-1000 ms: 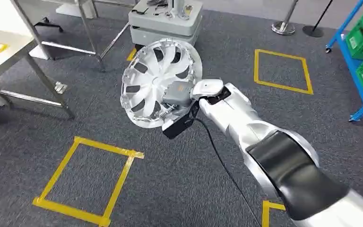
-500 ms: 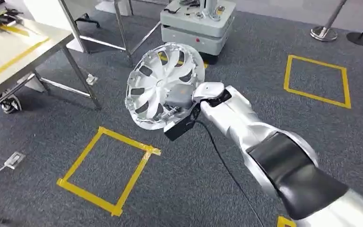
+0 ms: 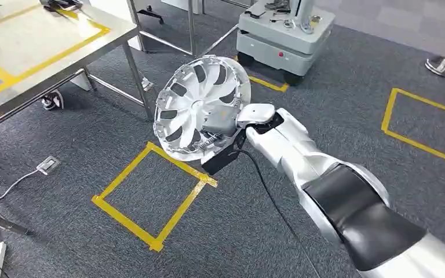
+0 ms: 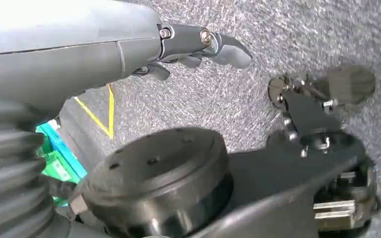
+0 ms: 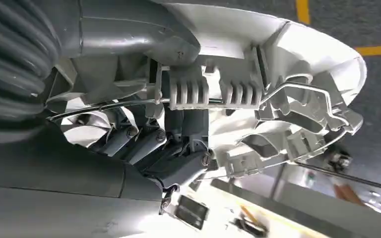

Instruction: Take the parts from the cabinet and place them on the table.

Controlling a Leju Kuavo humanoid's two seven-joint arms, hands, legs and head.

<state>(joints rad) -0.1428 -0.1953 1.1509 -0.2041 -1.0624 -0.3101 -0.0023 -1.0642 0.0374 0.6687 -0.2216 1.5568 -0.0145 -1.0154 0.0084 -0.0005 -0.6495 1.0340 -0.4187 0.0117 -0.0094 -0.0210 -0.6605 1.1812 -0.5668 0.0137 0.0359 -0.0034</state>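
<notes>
We see the right robot hand (image 3: 223,124) grasping a silver wheel cover (image 3: 200,107), held up in the air above the grey carpet (image 3: 324,98), in the middle of the scene. The wheel cover is a round, shiny disc with curved spokes and dark openings between them, and a small cap at its centre. Its spoked face is turned up and to the left, and the disc is tilted rather than flat; being round, it has no long axis. In the right wrist view its back side (image 5: 278,94) shows white ribs, clips and a thin wire ring, with the dark fingers (image 5: 144,144) curled through an opening near the rim.

The counter (image 3: 29,52) stands at the far left, its near corner apart from the wheel cover, with yellow tape lines on its top and metal legs below. A yellow tape square (image 3: 153,197) lies on the carpet just under and near the wheel cover. A grey wheeled cart (image 3: 284,35) sits beyond it, slightly to the right. Open carpet lies between the wheel cover and the counter's edge.

The left robot hand (image 4: 193,47) hangs over the carpet, released, fingers slightly bent and grasping nothing.
</notes>
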